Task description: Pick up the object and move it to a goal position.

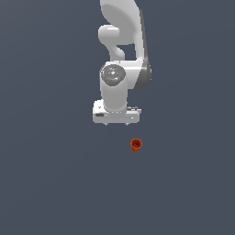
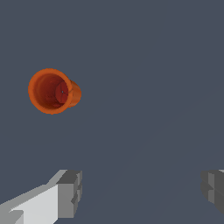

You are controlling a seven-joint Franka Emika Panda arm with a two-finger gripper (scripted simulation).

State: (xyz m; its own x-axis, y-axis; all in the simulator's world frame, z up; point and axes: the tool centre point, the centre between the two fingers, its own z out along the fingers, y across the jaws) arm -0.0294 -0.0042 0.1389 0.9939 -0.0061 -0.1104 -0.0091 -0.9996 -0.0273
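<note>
Orange-red and tiny, the cup (image 1: 136, 145) stood on the dark grey worktop (image 1: 46, 183), apart from the white arm (image 1: 121, 55) and slightly toward the exterior view's right of it. Its darker hollow top faced the wrist camera. The tool (image 2: 140, 190) had its fingers (image 2: 68, 192) spread wide, holding nothing, with the cup outside the gap.

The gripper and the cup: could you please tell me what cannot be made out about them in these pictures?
- Exterior view: all but the tips of the gripper's fingers is hidden by its white body.
- Wrist view: one finger is cut off by the picture's edge.
- Both views: whether the cup rests on a surface; the plain grey background shows no shadow.
</note>
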